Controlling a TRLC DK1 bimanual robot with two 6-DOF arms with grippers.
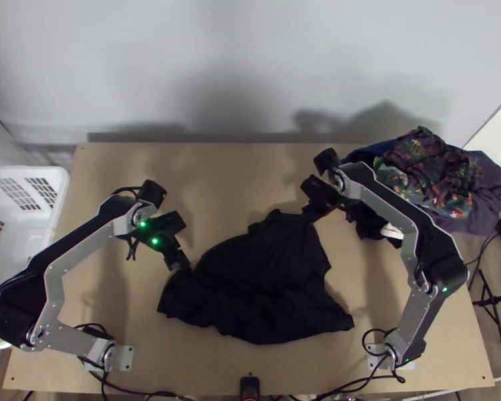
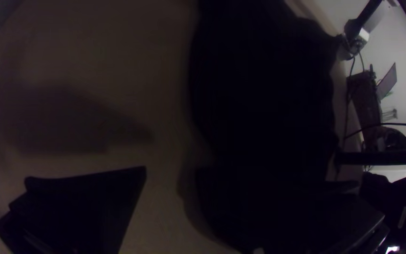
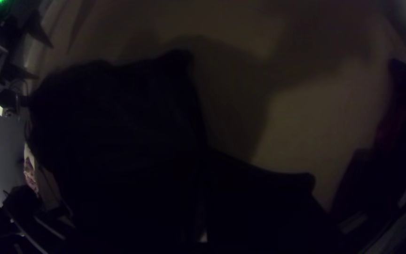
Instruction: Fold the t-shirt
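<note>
T-shirt [image 1: 250,287] black, rumpled and unevenly spread on the table [image 1: 217,180] between the arms, its long axis running across, a narrow corner pointing right and nearward. Left gripper [image 1: 184,246] is wide apart at its left end; right gripper is closed.

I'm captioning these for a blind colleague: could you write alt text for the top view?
A rumpled black T-shirt lies on a wooden table, the left pincer at its left edge, the right pincer at its upper edge. Mixed clothes are heaped at upper right; a white basket stands at left.
</note>
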